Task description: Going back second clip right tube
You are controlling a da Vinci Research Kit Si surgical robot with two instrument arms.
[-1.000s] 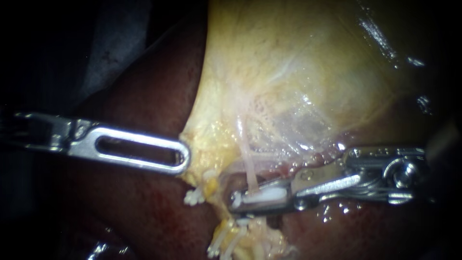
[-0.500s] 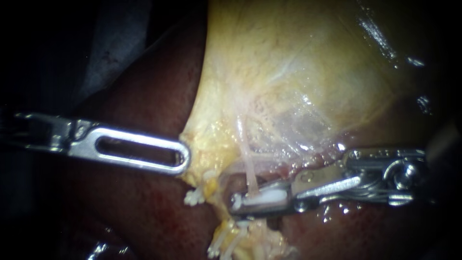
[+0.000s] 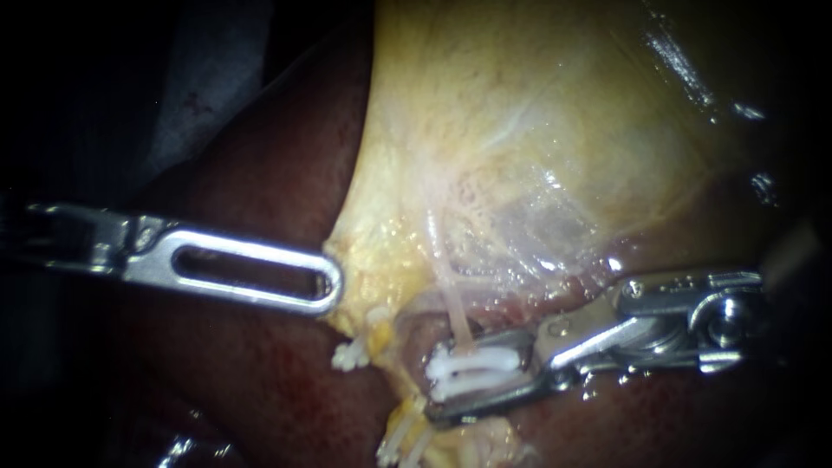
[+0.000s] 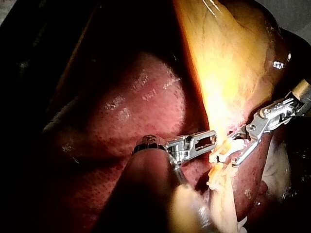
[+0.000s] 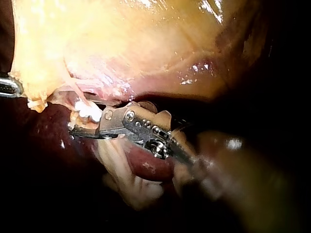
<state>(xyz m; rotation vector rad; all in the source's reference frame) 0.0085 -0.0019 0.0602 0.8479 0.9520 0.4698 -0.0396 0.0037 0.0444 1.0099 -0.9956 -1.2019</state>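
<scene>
1. Right instrument (image 3: 435, 382): jaws parted, gripping nothing; white clip (image 3: 481, 364) lies between them, across the tube (image 3: 451, 299).
2. Tube: thin, pale, taut; long axis 12-to-6; clear withdrawal judged toward 3 o'clock.
3. Left instrument (image 3: 333, 286): jaws closed on the glistening yellow gallbladder (image 3: 520, 130) edge, 9 o'clock of the clip.

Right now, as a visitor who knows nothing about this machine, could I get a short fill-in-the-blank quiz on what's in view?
1. The ____ plastic clip, lying between the jaws of the hinged silver right instrument, sits on the thin pale tube.
2. The slotted silver left instrument grips the edge of the ____ tissue.
3. Beneath both instruments lies the dark ____ liver.
Missing words: white; yellow; red.
</scene>
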